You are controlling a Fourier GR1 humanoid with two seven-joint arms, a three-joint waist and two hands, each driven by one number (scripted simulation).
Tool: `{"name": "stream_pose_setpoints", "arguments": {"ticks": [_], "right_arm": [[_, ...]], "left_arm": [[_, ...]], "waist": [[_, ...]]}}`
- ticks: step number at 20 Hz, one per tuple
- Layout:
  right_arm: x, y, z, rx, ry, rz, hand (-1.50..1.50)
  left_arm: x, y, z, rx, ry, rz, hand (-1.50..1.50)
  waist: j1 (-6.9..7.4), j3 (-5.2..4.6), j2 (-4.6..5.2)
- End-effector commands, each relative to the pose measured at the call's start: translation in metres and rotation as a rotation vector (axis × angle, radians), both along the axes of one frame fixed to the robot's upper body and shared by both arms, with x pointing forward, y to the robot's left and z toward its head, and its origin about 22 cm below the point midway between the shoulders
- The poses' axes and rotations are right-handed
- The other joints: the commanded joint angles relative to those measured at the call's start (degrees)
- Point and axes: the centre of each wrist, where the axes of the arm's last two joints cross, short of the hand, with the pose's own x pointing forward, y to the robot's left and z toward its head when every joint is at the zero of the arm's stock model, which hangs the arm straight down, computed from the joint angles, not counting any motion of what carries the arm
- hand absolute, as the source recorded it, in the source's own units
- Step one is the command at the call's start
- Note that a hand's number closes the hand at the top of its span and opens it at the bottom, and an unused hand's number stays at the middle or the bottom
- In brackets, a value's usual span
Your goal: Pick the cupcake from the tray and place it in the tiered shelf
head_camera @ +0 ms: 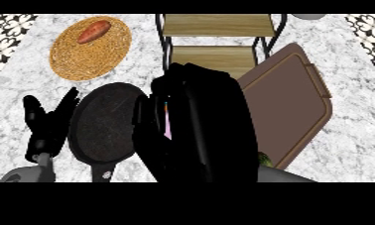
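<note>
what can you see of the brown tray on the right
The brown tray is a flat, rounded-corner rectangle with a raised rim and a handle on its far right edge, plastic-looking. It lies turned at an angle on the marble counter, right of the tiered shelf. Its visible surface is bare except for something green at its lower end, beside the right hand. The right hand covers its left edge; contact cannot be told.

1 head view, steeply down on counter (344, 135), right hand (201, 130) close, filling centre.

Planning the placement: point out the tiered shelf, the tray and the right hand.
tiered shelf (217, 25): head view, upper wooden board.
tray (293, 102): head view, brown floor.
right hand (209, 130): head view, back of the hand.
</note>
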Motion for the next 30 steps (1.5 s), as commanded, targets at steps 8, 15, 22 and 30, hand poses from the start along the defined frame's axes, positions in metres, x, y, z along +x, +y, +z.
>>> {"name": "stream_pose_setpoints", "arguments": {"ticks": [8,15,22,30], "right_arm": [[0.041,-0.003,0.098,0.081,0.033,-0.237,1.50],[0.079,-0.026,0.149,0.080,0.019,-0.266,1.50],[0.134,-0.044,0.143,0.010,0.084,-0.227,1.50],[0.165,-0.046,0.124,-0.066,0.082,-0.221,1.50]], "left_arm": [[-0.011,-0.032,-0.011,-0.074,0.024,-0.073,0.00],[0.000,-0.034,-0.011,-0.072,0.019,-0.072,0.00],[0.009,-0.034,-0.003,-0.076,0.023,-0.062,0.00],[-0.004,-0.028,-0.005,-0.067,0.015,-0.054,0.00]], "waist": [[-0.22,-0.49,0.24],[-0.67,-0.47,0.54],[-0.30,-0.44,0.90],[0.12,-0.42,0.83]]}}
